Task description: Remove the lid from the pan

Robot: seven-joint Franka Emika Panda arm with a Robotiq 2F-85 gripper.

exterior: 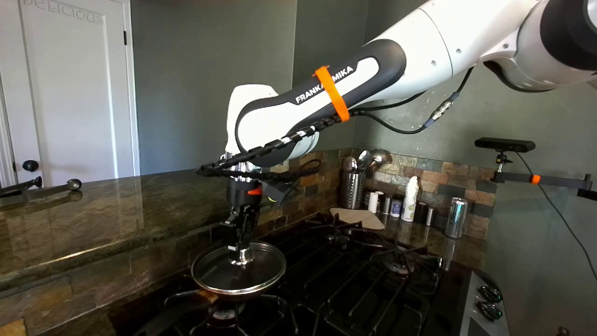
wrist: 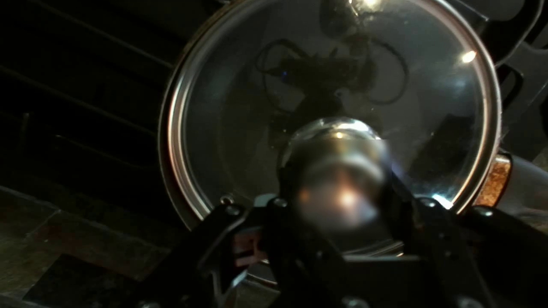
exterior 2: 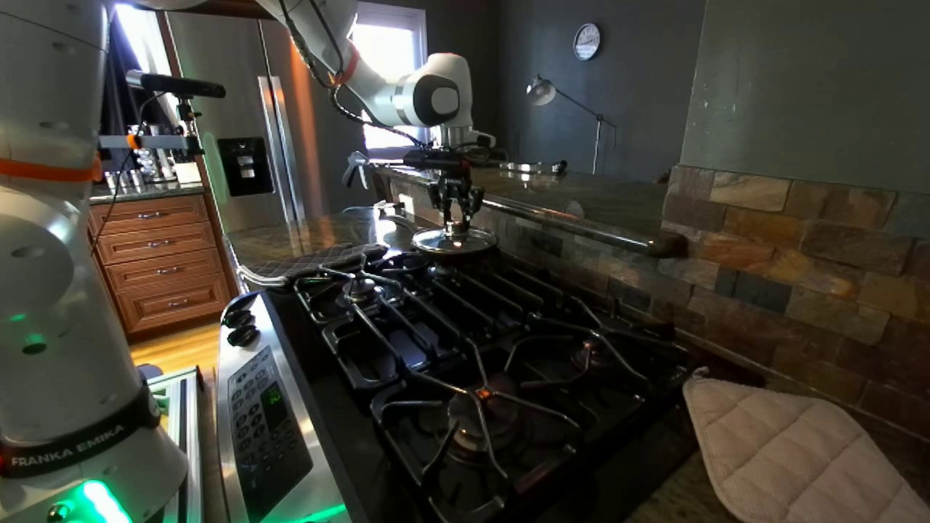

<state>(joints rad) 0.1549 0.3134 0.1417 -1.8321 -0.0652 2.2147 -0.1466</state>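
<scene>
The glass lid (exterior: 212, 273) with its shiny metal rim lies over the dark pan; it also shows in an exterior view (exterior 2: 429, 240) and in the wrist view (wrist: 239, 128). The pan is mostly hidden under the lid; its handle (exterior: 175, 311) and the brown handle joint (wrist: 496, 182) show. My gripper (exterior: 240, 254) points straight down at the lid's centre, also in an exterior view (exterior 2: 456, 216). In the wrist view its fingers (wrist: 340, 188) lie against both sides of the shiny, blurred knob. I cannot tell whether the lid is lifted slightly off the pan.
The stove grates (exterior 2: 479, 392) spread around the pan. A raised stone counter (exterior: 116, 214) runs beside it. A light pot holder (exterior: 358, 218) lies at the stove's end, near a utensil canister (exterior: 350, 190) and a can (exterior: 456, 217). A quilted dark mat (exterior 2: 320, 260) lies nearby.
</scene>
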